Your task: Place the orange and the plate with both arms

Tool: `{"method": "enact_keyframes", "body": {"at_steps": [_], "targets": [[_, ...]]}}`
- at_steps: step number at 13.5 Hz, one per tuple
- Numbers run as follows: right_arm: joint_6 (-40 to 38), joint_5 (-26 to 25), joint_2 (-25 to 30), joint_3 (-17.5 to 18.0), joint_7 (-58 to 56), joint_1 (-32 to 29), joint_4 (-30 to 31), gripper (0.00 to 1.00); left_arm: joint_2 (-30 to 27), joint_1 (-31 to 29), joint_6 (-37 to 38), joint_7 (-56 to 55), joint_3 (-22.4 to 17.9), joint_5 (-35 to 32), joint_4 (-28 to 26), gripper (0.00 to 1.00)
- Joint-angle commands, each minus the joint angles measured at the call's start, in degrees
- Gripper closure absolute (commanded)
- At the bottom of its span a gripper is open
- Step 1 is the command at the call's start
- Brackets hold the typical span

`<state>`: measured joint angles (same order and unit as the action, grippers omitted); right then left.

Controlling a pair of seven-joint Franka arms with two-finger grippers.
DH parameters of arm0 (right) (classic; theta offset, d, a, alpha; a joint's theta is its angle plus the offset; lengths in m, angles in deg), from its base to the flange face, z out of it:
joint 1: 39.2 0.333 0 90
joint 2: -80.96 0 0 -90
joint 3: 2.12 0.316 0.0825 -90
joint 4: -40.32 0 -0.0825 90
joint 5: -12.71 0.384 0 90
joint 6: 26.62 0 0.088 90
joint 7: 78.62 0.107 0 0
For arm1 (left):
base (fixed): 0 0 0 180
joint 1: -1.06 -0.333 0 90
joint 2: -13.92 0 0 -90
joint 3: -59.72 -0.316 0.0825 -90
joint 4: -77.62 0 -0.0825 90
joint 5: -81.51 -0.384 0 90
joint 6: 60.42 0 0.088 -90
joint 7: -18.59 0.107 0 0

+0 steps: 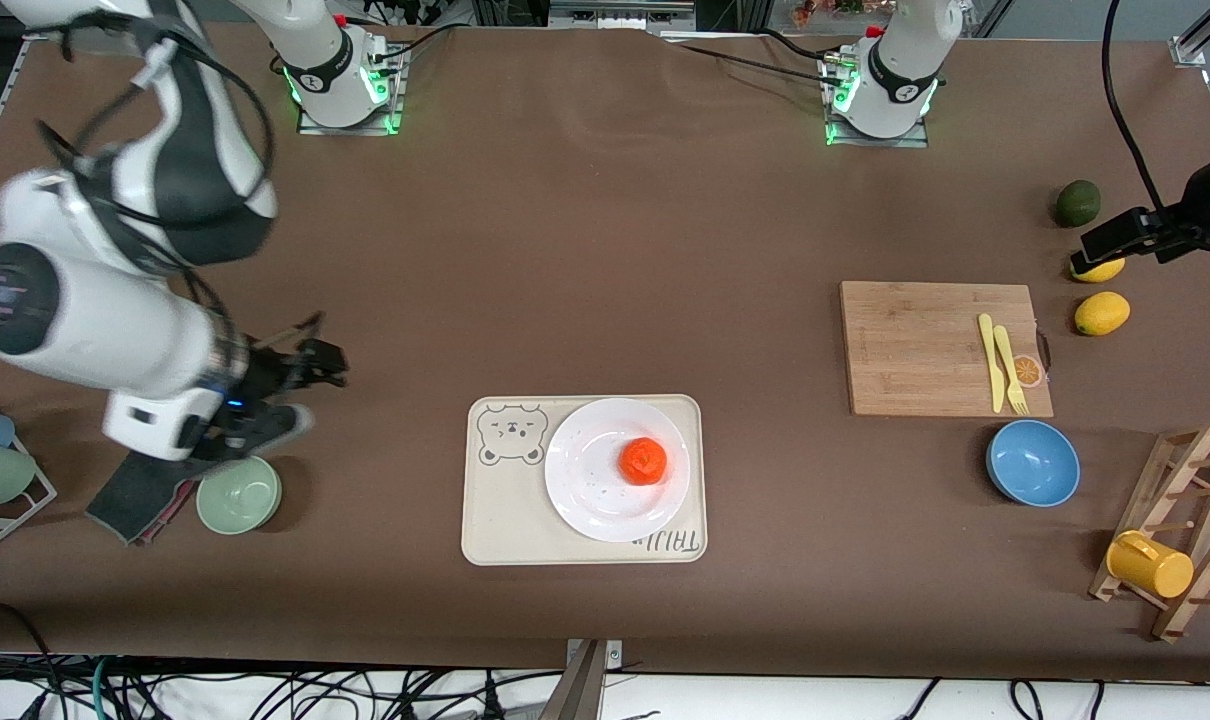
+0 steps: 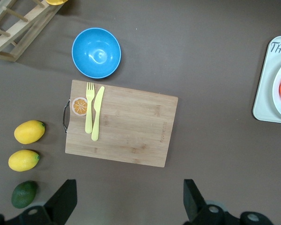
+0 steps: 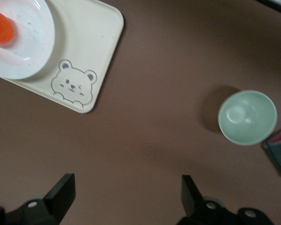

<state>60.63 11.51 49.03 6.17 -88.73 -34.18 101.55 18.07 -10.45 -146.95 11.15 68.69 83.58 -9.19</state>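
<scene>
Centrally, near the worktop's [image 1: 605, 230] camera-side edge, the front view shows the orange [image 1: 644, 461] sitting in the well of the plate [image 1: 590, 500], and the plate rests on the bear-print tray [image 1: 500, 520]. By the look of it both items are already placed. The right end effector [image 1: 305, 372] hangs above the worktop toward the right arm's end, close to the green bowl [image 1: 239, 493]. The left end effector [image 1: 1115, 240] hovers over the lemons [image 1: 1102, 313] and the dark green fruit [image 1: 1077, 203] at the left arm's end. A cutting board [image 1: 915, 345] with yellow cutlery [image 1: 1003, 363] and a blue bowl [image 1: 1032, 462] lie between that end and the tray.

From the left wrist view, the left end effector's fingers [image 2: 65, 199] stand wide apart and hold nothing; the cutting board sits below them, the tray's corner and a sliver of orange at the frame's border.

From the right wrist view, the right end effector's fingers [image 3: 63, 192] are likewise spread wide and empty above bare worktop, with the green bowl and the bear corner of the tray in sight.

As for handling, the plate is probably stiff, glossy and breakable, so a pinch on its wide rim suits it. The orange looks light and slightly yielding, and prone to rolling; a gentle grip across its middle should do.
</scene>
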Motion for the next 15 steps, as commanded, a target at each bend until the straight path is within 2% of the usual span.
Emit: {"method": "enact_keyframes", "body": {"at_steps": [1, 3, 4, 5, 7, 9, 11, 13, 15], "targets": [[-6.8, -0.9, 3.4, -3.3, -0.7, -1.9, -2.9, 0.00, 1.4, -0.3, -1.6, -0.8, 0.4, -1.3, 0.7, 0.00], [-8.2, -1.0, 8.3, -5.5, -0.8, -1.9, -2.6, 0.00, 1.0, -0.3, -1.8, -1.1, 0.4, -1.3, 0.9, 0.00], [-11.2, -1.1, 10.0, -5.6, 0.3, -1.9, 0.3, 0.00, 0.9, -0.4, -1.6, -1.1, 0.4, -1.2, 0.9, 0.00], [-11.5, -0.6, 14.9, -7.6, 2.5, -1.3, 6.8, 0.00, 0.9, -0.4, -1.5, -1.2, 0.4, -1.2, 0.9, 0.00], [-6.2, 1.1, 24.7, -10.7, 8.9, 0.8, 22.5, 0.00, 0.6, -0.7, -1.1, -1.1, 0.4, -1.2, 0.7, 0.00], [-4.0, 4.8, 30.2, -14.4, 10.7, 1.1, 31.8, 0.00, 0.0, -0.9, 0.3, -1.1, 0.4, -1.2, 0.8, 0.00], [-2.3, 4.7, 30.3, -15.1, 9.7, 1.1, 32.7, 0.00, 0.1, -1.1, 0.4, -1.0, 0.4, -1.3, 1.0, 0.00], [0.6, 3.3, 30.7, -13.3, 9.8, 1.1, 32.7, 0.00, 0.4, -1.1, -0.1, -1.0, 0.3, -1.3, 1.3, 0.00], [0.6, 3.2, 30.8, -13.2, 10.3, 1.1, 32.7, 0.00, 0.3, -1.1, -0.6, -1.2, 0.4, -1.2, 1.4, 0.00]]}}
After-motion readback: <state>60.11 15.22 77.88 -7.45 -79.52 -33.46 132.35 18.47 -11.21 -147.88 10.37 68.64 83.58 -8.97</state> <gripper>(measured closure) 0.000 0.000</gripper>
